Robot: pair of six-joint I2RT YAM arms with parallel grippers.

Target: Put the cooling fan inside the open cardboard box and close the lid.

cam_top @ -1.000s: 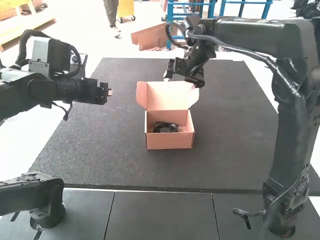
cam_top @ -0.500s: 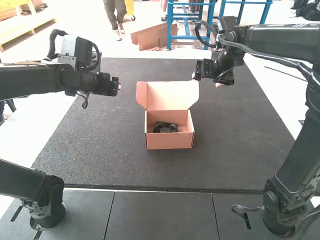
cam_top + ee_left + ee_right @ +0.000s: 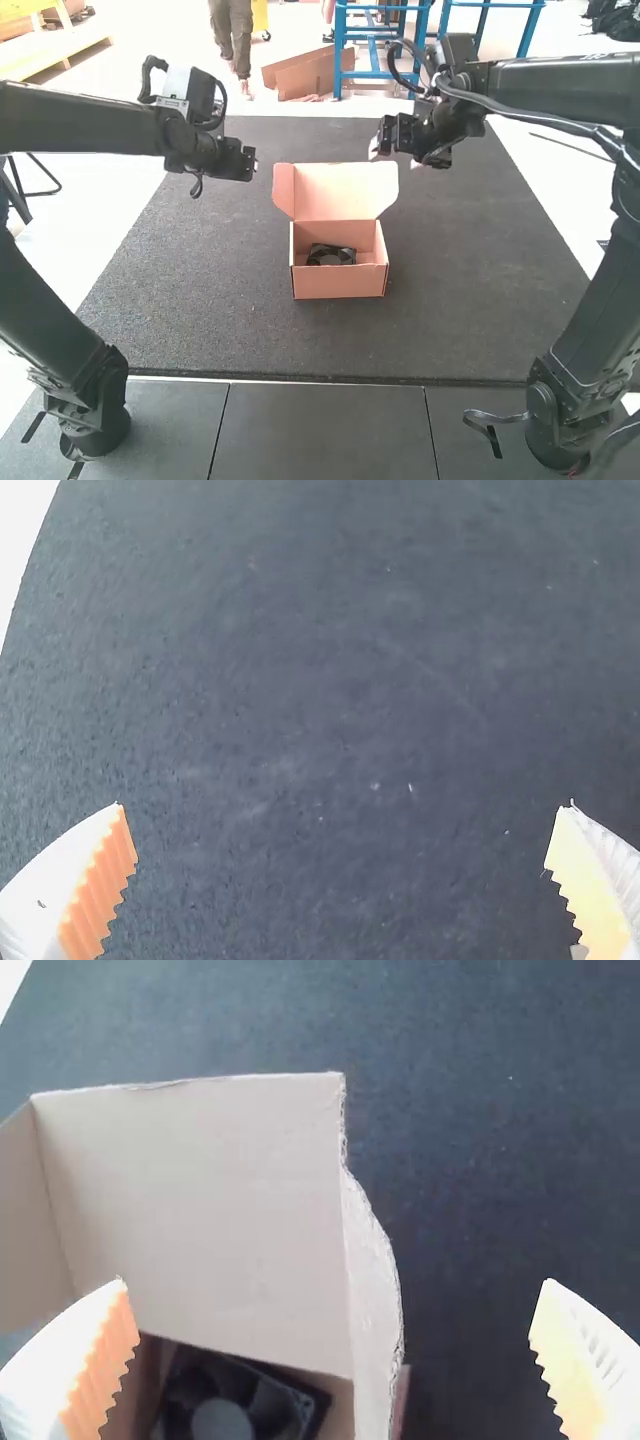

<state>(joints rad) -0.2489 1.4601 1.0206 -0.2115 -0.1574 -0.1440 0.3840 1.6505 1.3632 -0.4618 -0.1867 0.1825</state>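
Observation:
A tan cardboard box [image 3: 339,262] stands open in the middle of the dark mat, its lid [image 3: 337,190] upright at the back. The black cooling fan [image 3: 331,256] lies inside on the box floor, and its corner shows again as the fan [image 3: 240,1405] in the right wrist view below the lid [image 3: 200,1210]. My right gripper [image 3: 388,140] hangs open just above the lid's far right corner. My left gripper [image 3: 249,165] hovers open to the left of the lid, over bare mat [image 3: 320,680], holding nothing.
The dark rubber mat [image 3: 180,290] covers the table around the box. Flattened cardboard [image 3: 305,72] and a blue metal frame [image 3: 385,30] stand on the floor beyond the mat's far edge.
My left gripper has travelled right and back toward the lid's left side. The right gripper swung out to the right, then came back a little to the lid's right corner.

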